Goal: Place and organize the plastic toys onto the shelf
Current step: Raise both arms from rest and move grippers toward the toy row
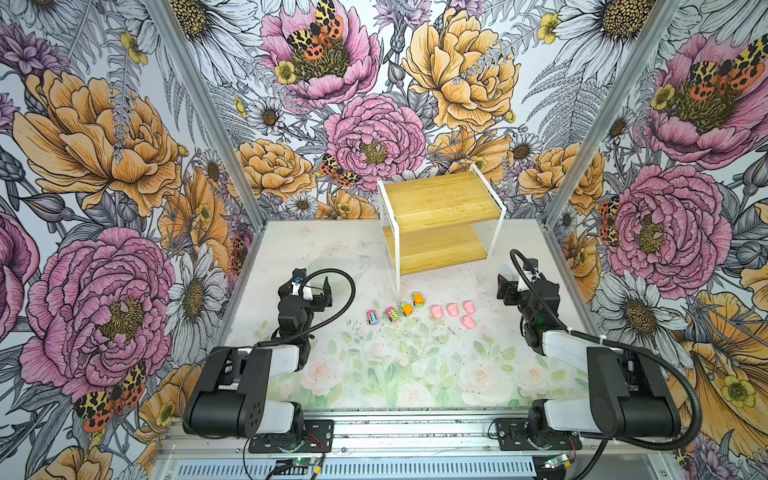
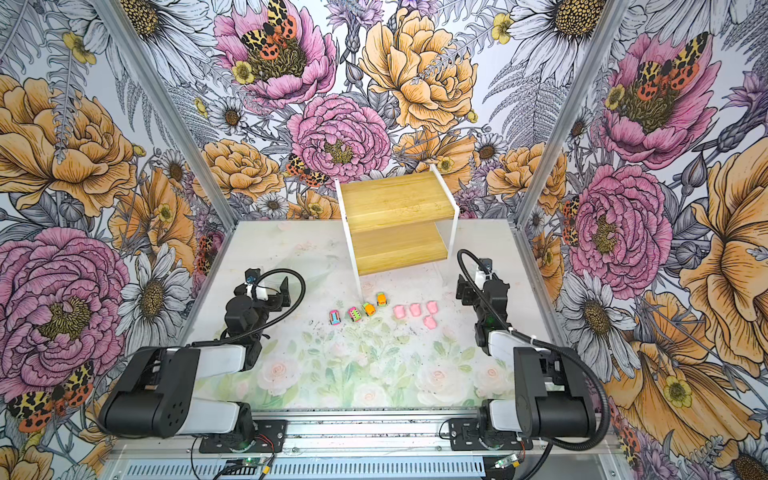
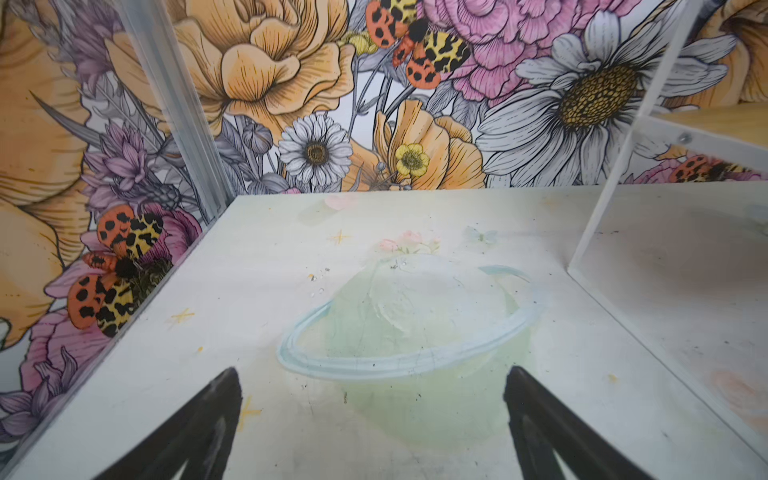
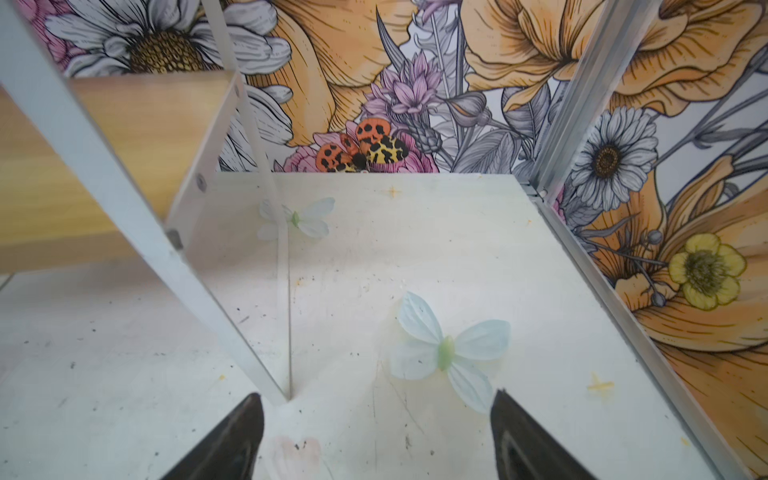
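The shelf (image 1: 436, 199) stands bare, upper centre in both top views. The left gripper (image 3: 372, 386) and right gripper (image 4: 376, 409) gape wide, empty. Cars (image 1: 391, 314) and pigs (image 1: 452, 309) line mid-frame. Best to pinch an end toy squarely, sparing its neighbours.

Bold floral wallpaper (image 1: 104, 145) covered the walls, pale rose-printed tabletop (image 1: 374, 374) lay scuffed, aluminium posts (image 1: 202, 104) stood at back corners, metal rail (image 1: 415, 432) ran along front
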`<move>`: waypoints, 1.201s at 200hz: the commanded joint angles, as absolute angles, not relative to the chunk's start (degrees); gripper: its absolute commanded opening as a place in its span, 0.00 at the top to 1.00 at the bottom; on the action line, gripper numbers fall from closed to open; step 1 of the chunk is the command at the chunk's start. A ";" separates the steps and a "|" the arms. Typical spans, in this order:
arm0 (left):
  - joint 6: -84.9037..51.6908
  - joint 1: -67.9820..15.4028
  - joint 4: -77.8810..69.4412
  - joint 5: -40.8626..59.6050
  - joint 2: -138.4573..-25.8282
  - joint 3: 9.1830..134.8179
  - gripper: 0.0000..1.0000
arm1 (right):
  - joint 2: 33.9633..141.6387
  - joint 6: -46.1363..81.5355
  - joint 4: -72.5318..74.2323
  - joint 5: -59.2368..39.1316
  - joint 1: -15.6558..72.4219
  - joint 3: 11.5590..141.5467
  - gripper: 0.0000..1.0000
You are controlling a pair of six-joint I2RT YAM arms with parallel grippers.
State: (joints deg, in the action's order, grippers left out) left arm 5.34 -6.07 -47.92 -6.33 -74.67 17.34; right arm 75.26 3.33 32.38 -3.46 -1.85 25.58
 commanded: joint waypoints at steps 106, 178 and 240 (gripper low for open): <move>-11.52 -37.80 -20.31 -19.07 -60.55 20.52 0.01 | 58.46 29.27 18.61 -26.12 6.14 14.98 0.13; -15.34 -37.82 -21.82 -20.03 -55.07 13.93 0.01 | 61.91 33.91 18.95 -16.90 10.71 12.57 0.14; -18.22 -33.29 -25.11 -15.82 -53.56 10.18 0.01 | 67.41 34.95 24.59 -4.81 18.48 10.36 0.16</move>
